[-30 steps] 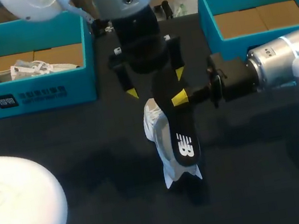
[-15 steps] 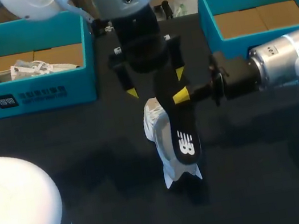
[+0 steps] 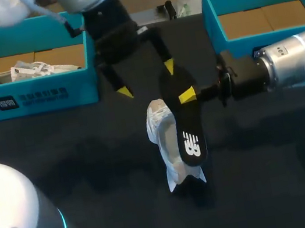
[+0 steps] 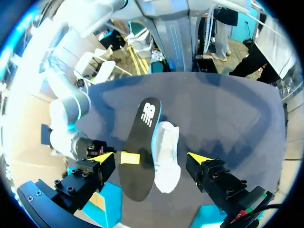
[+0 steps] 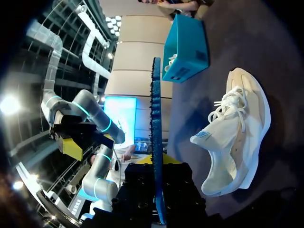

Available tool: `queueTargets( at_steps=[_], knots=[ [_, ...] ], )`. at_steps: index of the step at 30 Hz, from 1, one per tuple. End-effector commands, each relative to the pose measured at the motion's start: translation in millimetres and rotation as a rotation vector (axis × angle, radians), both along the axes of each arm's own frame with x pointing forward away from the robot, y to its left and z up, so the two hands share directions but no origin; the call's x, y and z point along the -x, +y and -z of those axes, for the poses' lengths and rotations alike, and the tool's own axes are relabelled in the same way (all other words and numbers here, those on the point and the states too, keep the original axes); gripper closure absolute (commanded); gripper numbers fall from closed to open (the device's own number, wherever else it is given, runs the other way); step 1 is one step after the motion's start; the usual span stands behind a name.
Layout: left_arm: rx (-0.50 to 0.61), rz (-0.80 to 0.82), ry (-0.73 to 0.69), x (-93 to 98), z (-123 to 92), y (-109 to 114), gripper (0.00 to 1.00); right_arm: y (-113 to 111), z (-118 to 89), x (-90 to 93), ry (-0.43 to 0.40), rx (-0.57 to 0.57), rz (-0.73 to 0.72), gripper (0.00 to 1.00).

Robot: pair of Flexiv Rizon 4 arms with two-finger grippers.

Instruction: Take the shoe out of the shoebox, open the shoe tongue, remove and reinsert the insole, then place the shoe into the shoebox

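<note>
Nearest me, the shoe [image 3: 167,147] stands upright on the table [image 3: 93,177], laces toward my right wrist camera and the sole turned away from it. It looks light, with a soft upper over a firmer sole. I would grip it by the heel collar or the sole edge, since the mesh would crumple under my fingers. It is pale cream to white, with a thick sole and loose white laces.

Just above and beside it hangs the insole [image 3: 184,126], out of the shoe, long axis nearly upright. I cannot tell whether its lower end touches the shoe. It is thin foam and will probably bend and flop, so a pinch near one end lets the rest swing; for feeding it in again I would hold close to the heel end. It is black with a white logo, and its edge shows blue.

My right gripper [image 3: 186,95] is closed on the upper part of the insole, one yellow finger on each face, the sheet edge-on between them.

Farther off, my left gripper [image 3: 146,79] hangs over the table with fingers spread wide, gripping nothing.

At the far edge stand the left shoebox [image 3: 31,98], teal, with a second shoe [image 3: 21,72] inside, and the right shoebox [image 3: 213,20], showing its cardboard floor.
</note>
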State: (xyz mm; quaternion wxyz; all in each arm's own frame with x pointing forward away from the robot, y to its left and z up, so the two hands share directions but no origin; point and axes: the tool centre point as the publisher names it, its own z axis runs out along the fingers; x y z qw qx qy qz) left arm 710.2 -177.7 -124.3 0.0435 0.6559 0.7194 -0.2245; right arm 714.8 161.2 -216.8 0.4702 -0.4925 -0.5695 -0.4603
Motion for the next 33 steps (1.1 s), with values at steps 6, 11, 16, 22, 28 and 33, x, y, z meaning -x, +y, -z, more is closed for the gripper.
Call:
queueTargets(
  at_steps=[6, 11, 16, 22, 28, 33],
  knots=[
    [0.374, -0.033, -0.027, 8.8, 7.7, 38.6, 0.0, -0.4, -6.1, -5.3, 0.0, 0.016, -0.006, 1.0],
    [0.494, -0.057, -0.035, 10.1, 8.8, 44.7, 0.0, -0.7, -6.4, -6.0, 0.003, 0.018, 0.0, 1.0],
    [0.53, -0.092, -0.074, 10.1, 7.6, 46.8, 0.0, 0.4, -5.6, -6.4, 0.006, 0.018, 0.004, 1.0],
    [0.53, -0.092, -0.074, 10.1, 7.6, 46.8, 0.0, 2.1, 4.3, -7.8, 0.019, 0.034, 0.0, 1.0],
    [0.53, -0.092, -0.074, 10.1, 7.6, 46.8, 0.0, 2.2, 12.4, -7.0, 0.02, 0.031, 0.008, 1.0],
    [0.722, -0.113, -0.245, -4.3, 43.2, 42.7, 0.0, 3.3, 8.6, -4.7, 0.007, 0.015, 0.018, 1.0]
  ],
)
